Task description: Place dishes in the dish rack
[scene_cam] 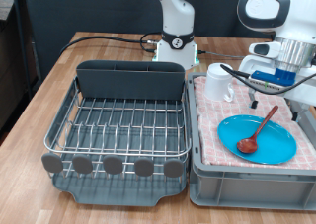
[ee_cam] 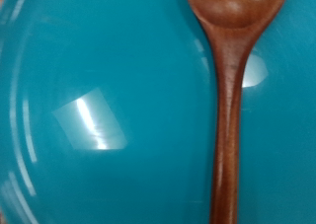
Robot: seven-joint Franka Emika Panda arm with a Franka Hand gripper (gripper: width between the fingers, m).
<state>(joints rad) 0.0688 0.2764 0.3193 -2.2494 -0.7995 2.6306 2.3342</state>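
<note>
A light-blue plate (scene_cam: 256, 138) lies on the checked cloth in the grey crate at the exterior view's right. A reddish-brown wooden spoon (scene_cam: 257, 130) lies across it, bowl on the plate, handle pointing to the back right. A white mug (scene_cam: 218, 83) stands on the cloth at the crate's back left. The silver wire dish rack (scene_cam: 118, 125) with its dark grey cutlery bin (scene_cam: 130, 79) holds no dishes. My gripper (scene_cam: 273, 84) hangs over the crate's back right, above the spoon's handle end. The wrist view is filled by the plate (ee_cam: 99, 106) and the spoon (ee_cam: 229, 115); no fingers show there.
The grey crate (scene_cam: 247, 185) stands tight against the rack's right side. My white robot base (scene_cam: 178, 37) with black cables stands behind the rack. The wooden table (scene_cam: 39, 96) extends to the exterior view's left.
</note>
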